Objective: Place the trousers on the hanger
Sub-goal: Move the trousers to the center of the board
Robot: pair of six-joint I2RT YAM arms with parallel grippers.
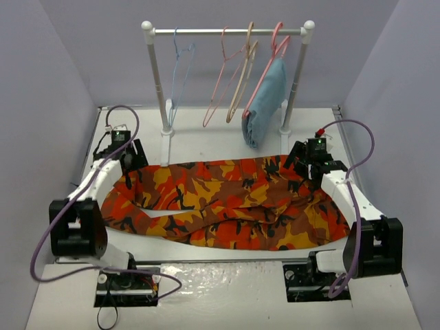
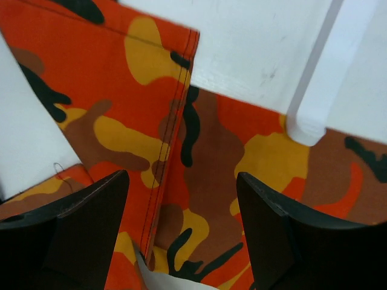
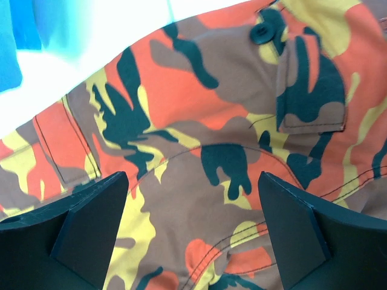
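Note:
The camouflage trousers [image 1: 227,199] lie spread flat across the table, leg ends at the left and waist at the right. The light-blue wire hanger [image 1: 180,75] hangs at the left end of the rail, untouched. My left gripper [image 1: 127,157] hovers over the leg ends. In the left wrist view it [image 2: 181,178] stands open above a stitched hem of the trousers [image 2: 121,90], with nothing between its fingers. My right gripper [image 1: 308,159] is over the waist end. In the right wrist view it [image 3: 192,176] is open above the trousers [image 3: 199,109], near a buttoned pocket [image 3: 308,78].
A white clothes rack [image 1: 227,31] stands at the back, with its foot [image 2: 314,90] close to my left gripper. On it hang two pink hangers [image 1: 218,82], a tan hanger [image 1: 242,75] and a folded light-blue garment [image 1: 265,103]. Purple walls close in both sides.

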